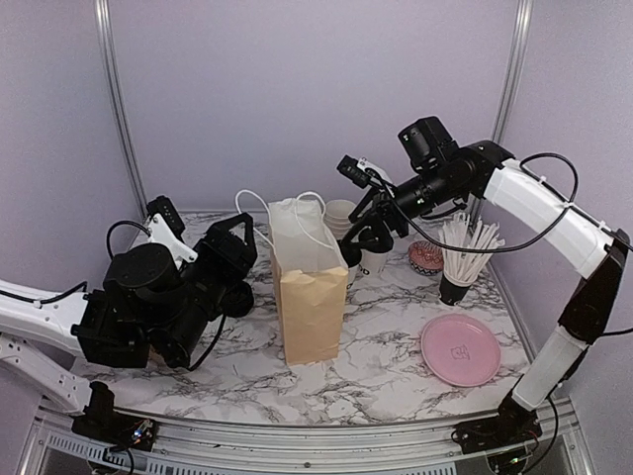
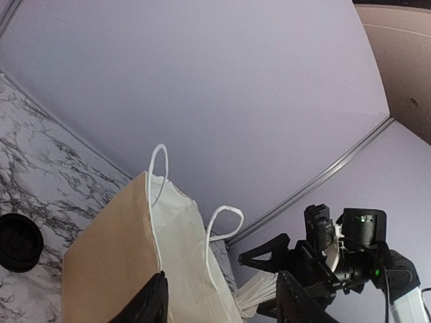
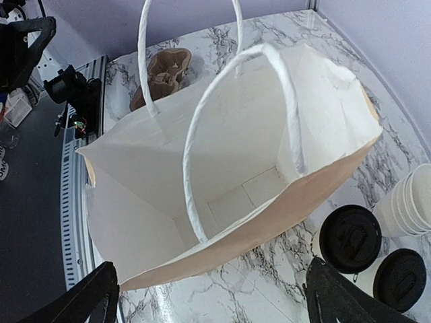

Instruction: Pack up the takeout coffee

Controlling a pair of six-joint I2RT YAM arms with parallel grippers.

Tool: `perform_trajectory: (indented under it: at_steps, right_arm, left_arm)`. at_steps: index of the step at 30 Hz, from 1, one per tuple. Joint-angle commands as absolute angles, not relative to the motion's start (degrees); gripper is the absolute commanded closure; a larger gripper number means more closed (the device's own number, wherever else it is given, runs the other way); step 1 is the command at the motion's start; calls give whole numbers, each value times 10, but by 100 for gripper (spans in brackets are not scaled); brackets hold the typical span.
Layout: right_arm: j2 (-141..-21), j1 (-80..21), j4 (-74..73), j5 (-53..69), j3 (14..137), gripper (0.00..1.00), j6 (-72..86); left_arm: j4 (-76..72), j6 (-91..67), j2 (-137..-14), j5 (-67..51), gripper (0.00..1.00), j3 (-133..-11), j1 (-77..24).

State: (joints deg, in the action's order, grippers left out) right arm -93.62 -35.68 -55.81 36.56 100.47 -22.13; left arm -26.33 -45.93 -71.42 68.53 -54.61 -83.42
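Right gripper, spread wide and empty beside the open paper bag, could topple it while loading the takeout coffee, since the left gripper, parted, steadies nothing.

Paper bag being shown as matt tan kraft paper outside and smooth white within, tabletop being seen as smooth, faintly glossy marble-patterned surface, pink plate being rendered as smooth plastic, takeout coffee being shown as white paper capped in matt black plastic
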Motion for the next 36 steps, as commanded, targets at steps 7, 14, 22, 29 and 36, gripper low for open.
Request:
perform_trajectory:
  at_steps: [7,14,22,29,36]
  right_arm:
    - [-1036,-478,-553,113,1139,1,-163]
    - [-1059,-545,-526,-129,1121,1,-170]
    - [-1052,-542,-518,-165,1123,19,-174]
    - [-1041,-507,-523,-87,1126,63,-163]
    - [-1028,-467,-530,25,1125,80,-154]
  left_arm:
    - [51,-588,-546,762,44,-503,-819]
    - [70,-611,-503,776,44,-474,-819]
    - [76,-589,-507,786,43,-489,-819]
    - [80,-555,-488,777,42,-493,-818]
    - [210,-499,-472,764,41,-548,-809]
